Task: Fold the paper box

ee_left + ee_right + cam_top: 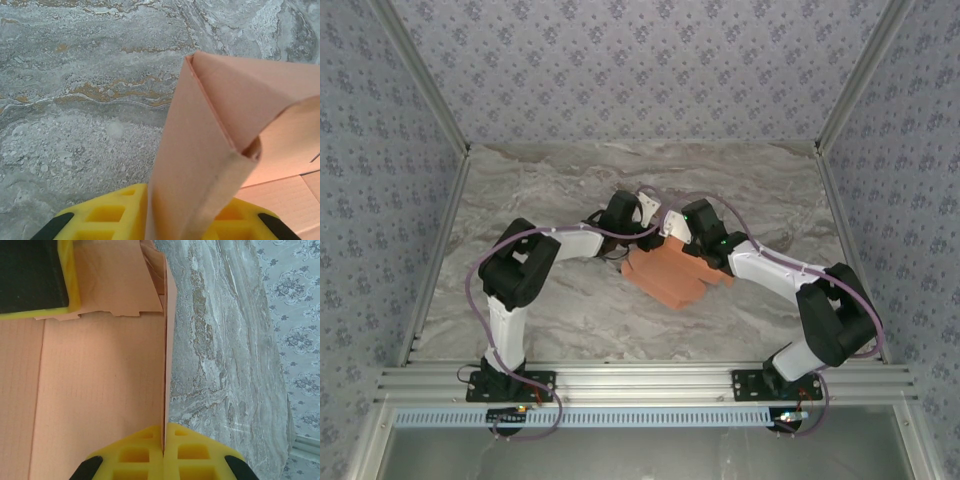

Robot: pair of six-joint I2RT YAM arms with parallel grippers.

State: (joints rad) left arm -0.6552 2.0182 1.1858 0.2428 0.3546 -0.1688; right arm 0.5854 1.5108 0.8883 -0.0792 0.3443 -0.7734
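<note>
The paper box (665, 275) is a salmon-orange cardboard sheet, partly folded, lying in the middle of the marble table between both arms. My left gripper (642, 243) sits at its far left corner, closing on a doubled-over side wall (200, 165) that stands up between the yellow fingers (105, 215). My right gripper (712, 262) is at the sheet's right side, shut on a thin upright wall edge (169, 340) pinched between its yellow fingers (135, 455). The flat panel of the sheet (95, 390) lies left of that wall. The left gripper's yellow and black finger (35, 277) shows at the upper left of the right wrist view.
The grey marble tabletop (550, 190) stretches around the sheet. Patterned walls (640, 60) close in the back and sides. An aluminium rail (640, 380) runs along the near edge by the arm bases.
</note>
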